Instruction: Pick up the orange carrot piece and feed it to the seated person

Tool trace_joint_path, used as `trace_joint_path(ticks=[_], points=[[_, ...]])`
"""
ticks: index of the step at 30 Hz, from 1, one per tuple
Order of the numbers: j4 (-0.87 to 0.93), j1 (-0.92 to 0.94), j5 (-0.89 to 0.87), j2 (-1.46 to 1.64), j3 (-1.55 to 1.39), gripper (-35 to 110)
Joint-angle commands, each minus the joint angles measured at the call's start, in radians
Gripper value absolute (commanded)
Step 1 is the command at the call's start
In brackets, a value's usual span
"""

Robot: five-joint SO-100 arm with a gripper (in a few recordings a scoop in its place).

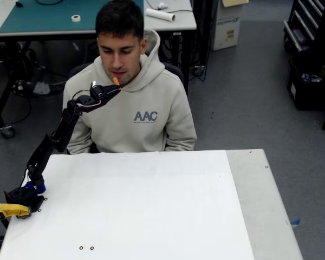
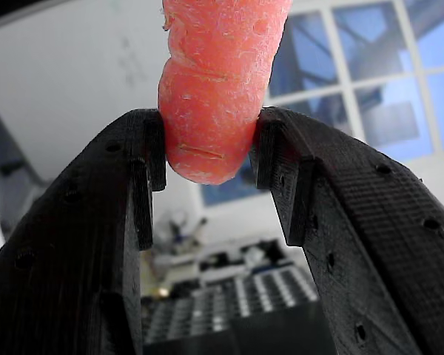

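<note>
**Operator:** Gripper (image 2: 211, 159) status, wrist view first.

**Technician:** Both black fingers (image 2: 81, 222) sit nearest the lens, closed narrow on the orange carrot piece (image 2: 218, 81). Contact is at the rounded lower end; the rest of the piece extends past the tips and out of the top of the picture. Grip looks firm, pads touching the carrot on both sides.

**Operator:** Location of the piece relative to the target?

**Technician:** In the fixed view, the gripper (image 1: 111, 88) is raised off the white table (image 1: 151, 216) and the carrot piece (image 1: 115, 81) points up, just below the mouth of the seated person (image 1: 132, 108). Whether it touches the lips cannot be told at this size. My judgement: the delivery step is nearly complete.

**Operator:** Procedure for finishing the step?

**Technician:** Advance slowly along the carrot's own axis. Keep the fingers closed until the person has the free end between the teeth. Avoid any sideways sweep near the face. Release only with the piece supported, or it may drop onto the hoodie.

**Operator:** Containers?

**Technician:** No bowl or tray is on the white table. One cardboard box (image 1: 227, 24) stands on the floor behind the person; its contents cannot be seen.
</note>
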State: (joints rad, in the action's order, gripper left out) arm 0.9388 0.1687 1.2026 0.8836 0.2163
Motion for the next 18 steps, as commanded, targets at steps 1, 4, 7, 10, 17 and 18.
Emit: trace_joint_path(ticks=[1, 4, 7, 10, 17, 18], points=[[-0.011, -0.003, 0.009, 0.040, 0.118, -3], [-0.011, -0.003, 0.009, 0.040, 0.118, -3], [-0.011, -0.003, 0.009, 0.040, 0.118, -3], [-0.011, -0.005, 0.009, 0.040, 0.118, -3], [-0.011, -0.061, 0.009, 0.041, 0.118, -3], [-0.011, -0.064, 0.009, 0.041, 0.118, -3]])
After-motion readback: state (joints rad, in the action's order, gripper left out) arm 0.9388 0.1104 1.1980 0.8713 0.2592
